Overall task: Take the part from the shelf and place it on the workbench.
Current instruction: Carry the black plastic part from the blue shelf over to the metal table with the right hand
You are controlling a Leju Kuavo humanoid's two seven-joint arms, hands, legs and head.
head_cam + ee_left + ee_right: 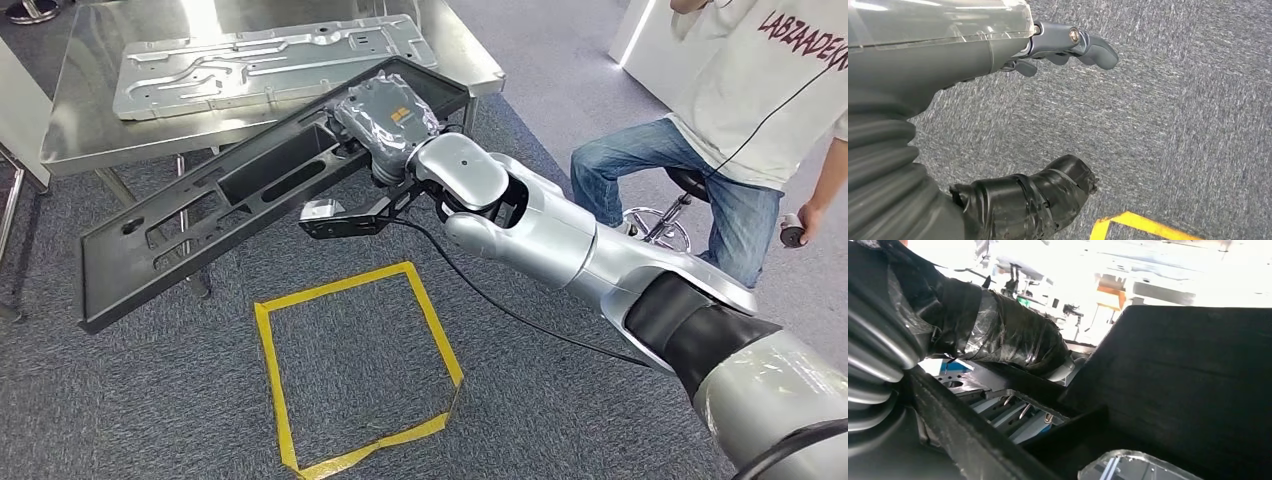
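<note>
Hanging over the grey carpet, your left hand (1048, 50) holds nothing with its fingers apart, while your right hand (385, 120) grips the long black part (230, 200), tilted, its far end out above the carpet.

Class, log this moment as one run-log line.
right hand: holds black part | workbench: part overhangs its edge | left hand: empty above carpet

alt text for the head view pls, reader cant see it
The robot's right hand holds a long black plastic part by one end, its far end hanging over the carpet beside a steel workbench where a silver metal panel already lies. Below on the grey carpet is a yellow tape square, and a seated person is at the right.
</note>
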